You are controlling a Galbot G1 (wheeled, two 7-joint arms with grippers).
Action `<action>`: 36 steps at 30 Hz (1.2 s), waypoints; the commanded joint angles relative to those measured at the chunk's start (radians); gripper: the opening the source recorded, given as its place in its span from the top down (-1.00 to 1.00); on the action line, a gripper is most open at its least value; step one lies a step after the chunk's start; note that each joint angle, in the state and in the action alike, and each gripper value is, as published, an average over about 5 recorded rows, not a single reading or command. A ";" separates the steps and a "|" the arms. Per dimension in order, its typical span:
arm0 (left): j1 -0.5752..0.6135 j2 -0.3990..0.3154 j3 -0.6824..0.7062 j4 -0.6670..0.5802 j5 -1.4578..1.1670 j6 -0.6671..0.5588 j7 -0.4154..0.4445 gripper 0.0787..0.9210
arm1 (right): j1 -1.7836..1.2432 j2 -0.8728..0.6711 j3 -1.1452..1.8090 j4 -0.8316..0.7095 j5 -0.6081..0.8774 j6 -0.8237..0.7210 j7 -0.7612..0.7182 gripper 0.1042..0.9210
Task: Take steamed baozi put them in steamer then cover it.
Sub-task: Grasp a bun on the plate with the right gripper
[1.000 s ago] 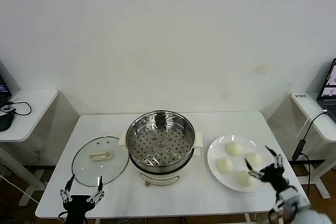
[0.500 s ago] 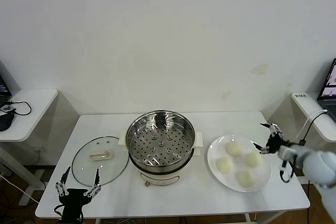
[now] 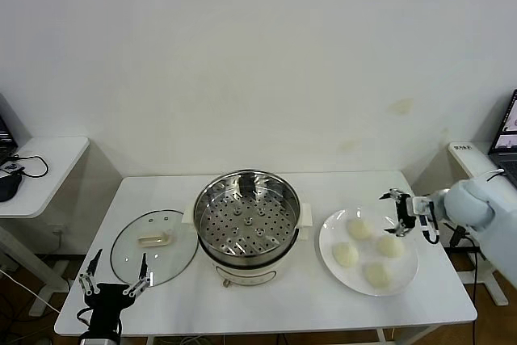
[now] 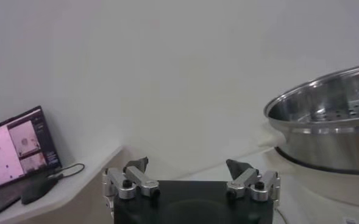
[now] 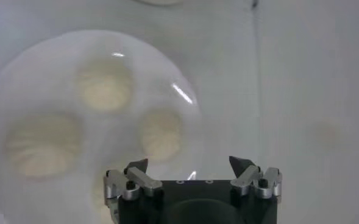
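Observation:
Several cream-white baozi (image 3: 359,228) lie on a white plate (image 3: 327,237) at the table's right; the right wrist view shows them as pale domes (image 5: 161,133). My right gripper (image 3: 401,214) hovers open over the plate's far right rim, nothing between its fingers (image 5: 190,164). The steamer (image 3: 246,220), a shiny perforated basket on a cream pot, stands mid-table with nothing in it, and its rim (image 4: 331,115) shows in the left wrist view. The glass cover (image 3: 153,246) lies flat to its left. My left gripper (image 3: 113,276) waits open at the table's front edge, below the cover (image 4: 188,165).
A small white side table (image 3: 40,163) with a black device and cable stands at the left. Another side table at the right carries a laptop (image 3: 509,131), with a cable hanging beside it. A white wall closes the back.
My right gripper has swung from the table's front right corner up to the far right rim of the plate. The left gripper has risen slightly at the front edge.

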 commanded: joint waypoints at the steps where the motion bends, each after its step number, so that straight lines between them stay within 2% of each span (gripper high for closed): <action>1: -0.004 0.001 -0.006 0.001 0.004 -0.002 -0.001 -0.77 | 0.173 0.010 -0.212 -0.085 0.016 -0.002 -0.067 -0.76; 12: -0.010 -0.003 -0.016 0.011 0.011 -0.005 -0.001 -0.77 | 0.176 0.155 -0.221 -0.175 0.013 -0.017 -0.023 -0.76; 24: -0.004 -0.007 -0.029 0.019 0.014 -0.012 -0.004 -0.77 | 0.175 0.228 -0.231 -0.248 -0.021 -0.024 0.003 -0.73; 36: 0.001 -0.008 -0.040 0.023 0.015 -0.018 -0.007 -0.77 | 0.166 0.267 -0.223 -0.288 -0.055 -0.036 0.005 -0.44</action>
